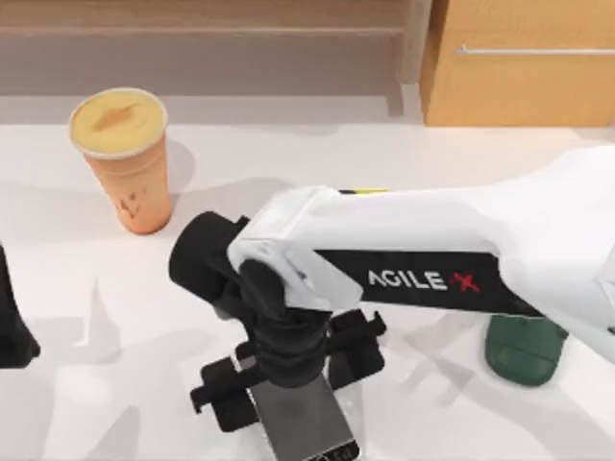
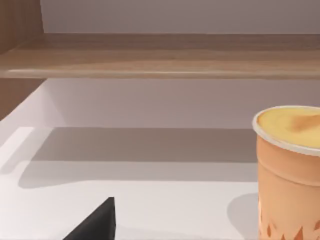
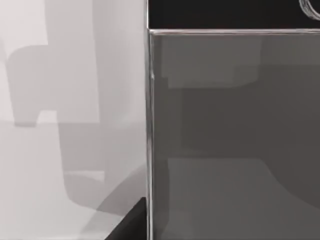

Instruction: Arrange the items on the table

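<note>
The silver-edged smartphone [image 1: 306, 421] lies near the table's [image 1: 86, 384] front edge at centre, its grey screen [image 3: 235, 140] close up in the right wrist view. My right gripper [image 1: 288, 379] reaches across from the right and sits over the phone's far end, one black finger [image 3: 131, 225] pressed against its long edge, shut on it. The tall orange cup [image 1: 125, 158] with the pale yellow top stands upright at the back left, also seen as the cup [image 2: 290, 170] in the left wrist view. My left gripper [image 1: 13, 327] is parked at the left edge.
A dark green mouse [image 1: 524, 351] sits at the right, partly under my right arm. A sliver of the yellow pad [image 1: 363, 190] peeks out behind that arm. A wooden cabinet [image 1: 519, 67] and a low shelf [image 1: 202, 29] run along the back.
</note>
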